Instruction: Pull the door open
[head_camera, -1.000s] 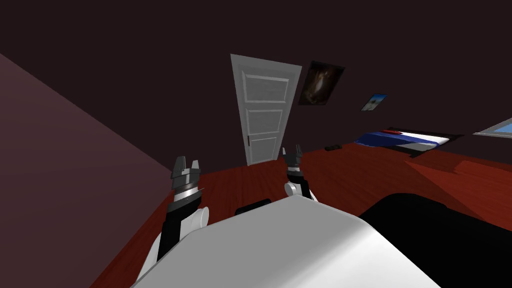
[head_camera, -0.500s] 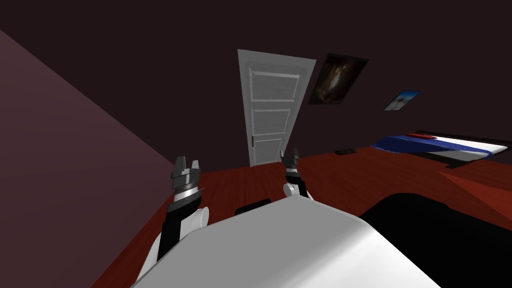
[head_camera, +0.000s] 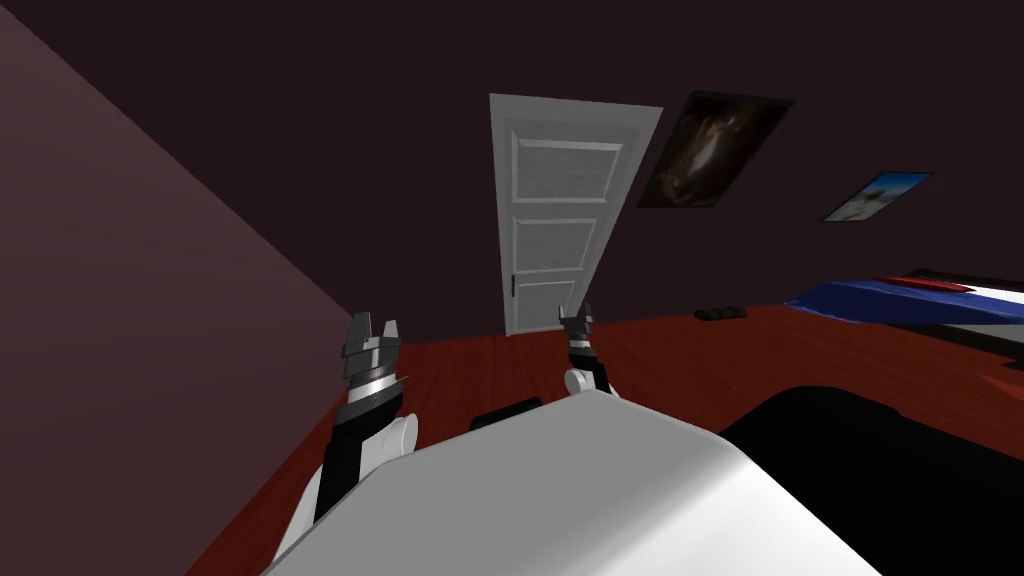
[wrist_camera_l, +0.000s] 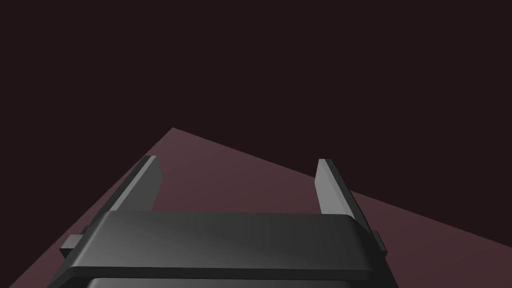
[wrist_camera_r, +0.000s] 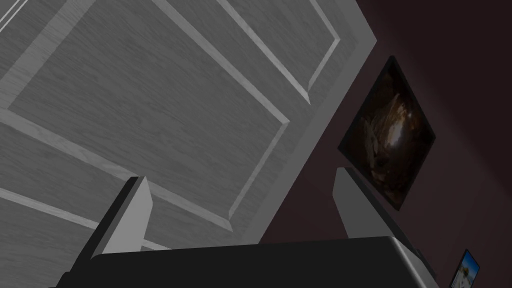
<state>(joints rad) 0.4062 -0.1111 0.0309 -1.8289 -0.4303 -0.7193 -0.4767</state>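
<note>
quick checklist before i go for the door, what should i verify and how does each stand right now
1. Door in view ahead and shut: ok.
2. Handle found, a dark piece on the door's left edge in the head view: ok.
3. Right pincer open, nothing between its fingers: ok.
4. Right pincer lined up on the handle: not ok, it points at the door's panels, short of the door.
5. Left pincer open and off to the left, away from the door: ok.

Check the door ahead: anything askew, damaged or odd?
Nothing stands out. The door sits flush in the wall, undamaged; its slant is the camera's. A small dark thing lies on the floor.
</note>
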